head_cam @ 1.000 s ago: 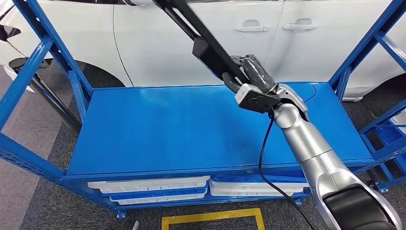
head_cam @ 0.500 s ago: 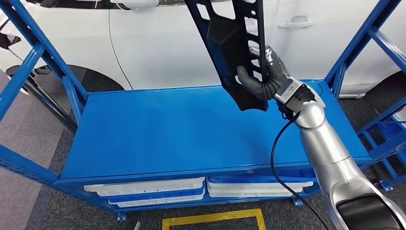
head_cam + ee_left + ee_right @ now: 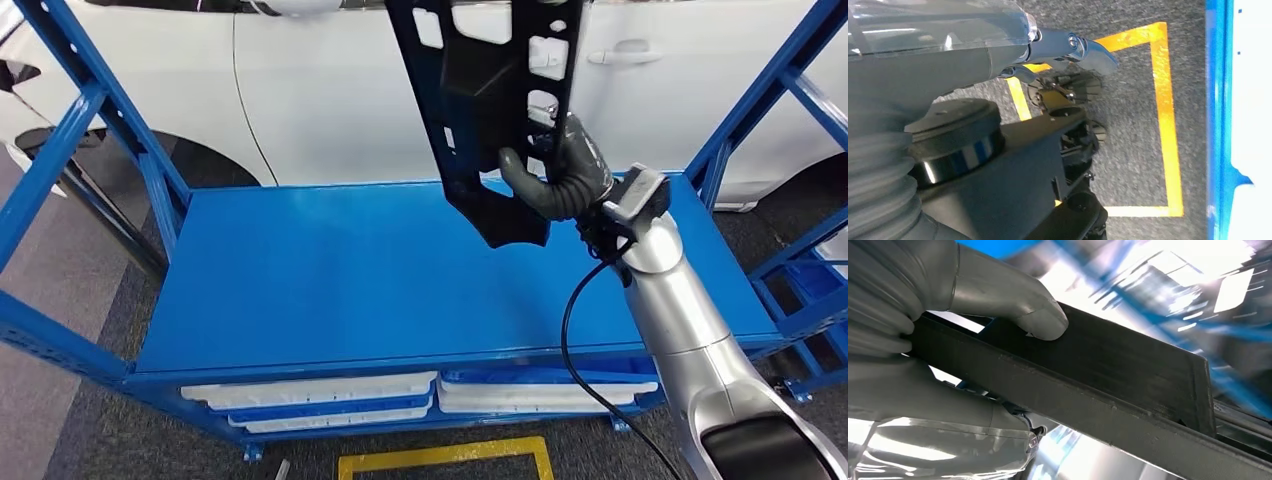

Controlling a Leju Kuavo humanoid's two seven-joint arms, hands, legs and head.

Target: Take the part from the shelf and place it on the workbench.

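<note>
Above the blue shelf (image 3: 330,280), toward the upper middle of the frame, the right hand (image 3: 560,170) held the black part (image 3: 480,100) lifted clear of the surface. Its fingers were clamped round the part's lower right edge, and the right wrist view showed the thumb (image 3: 1040,320) pressing flat on the dark face of the part (image 3: 1128,380).

A second earlier the part had shown itself edge-on, a thin dark bar slanting up to the top left. By this moment the wrist had rolled, so the broad face with its cut-outs looked toward the camera and the piece stood close to upright, its top running off the upper edge. The hand had also risen a little and drifted right. The lower tip hung above the shelf top, apart from it.

To my eye that meant the pick was done and the carry had begun; the workbench was nowhere to be seen, so a turn away from the shelf likely came next.

The left hand (image 3: 1068,47) hung low over grey carpet and a yellow floor marking (image 3: 1163,125); its fingers were open. A white car (image 3: 330,90) stood behind the frame.
</note>
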